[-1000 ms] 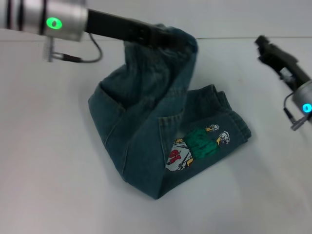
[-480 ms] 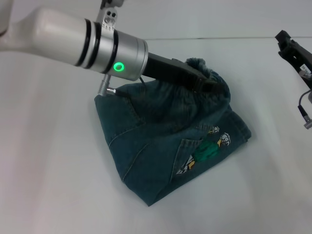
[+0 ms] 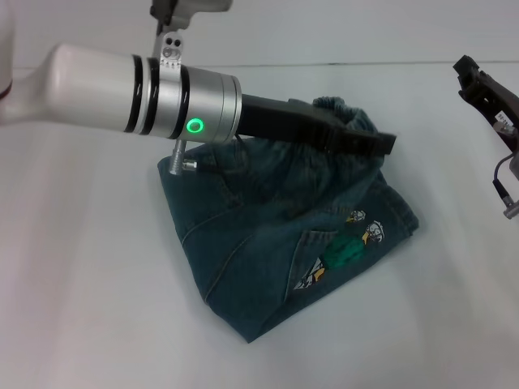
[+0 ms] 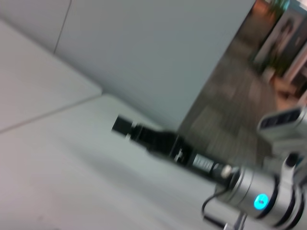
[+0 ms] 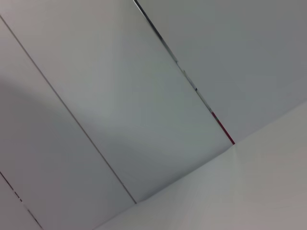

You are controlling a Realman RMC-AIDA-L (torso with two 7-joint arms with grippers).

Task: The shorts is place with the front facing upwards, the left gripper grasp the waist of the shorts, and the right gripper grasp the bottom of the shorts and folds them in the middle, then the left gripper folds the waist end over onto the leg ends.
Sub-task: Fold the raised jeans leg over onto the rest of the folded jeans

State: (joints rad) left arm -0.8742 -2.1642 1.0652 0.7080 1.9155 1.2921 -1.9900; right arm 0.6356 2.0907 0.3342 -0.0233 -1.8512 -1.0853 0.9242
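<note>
Clearly the shorts (image 3: pixel 284 235) are already doubled lengthwise and lie as a dark denim bundle in the middle of the head view on the white table (image 3: pixel 97 324), cartoon patch showing toward the lower right of the cloth. The waist end is humped up at the upper edge of the bundle, probably because the left gripper (image 3: pixel 381 144) has carried it over toward the leg ends, which spread toward the right of the frame. That arm reaches in from the upper left, its white and silver forearm slanting down across the cloth, the black fingers lying almost level and pointing right. The fingers are opening and letting go of the waistband, and the tip juts out past the fold. The right gripper (image 3: pixel 474 81) hangs at the right edge, well apart from the shorts, holding nothing, its fingers shut.
</note>
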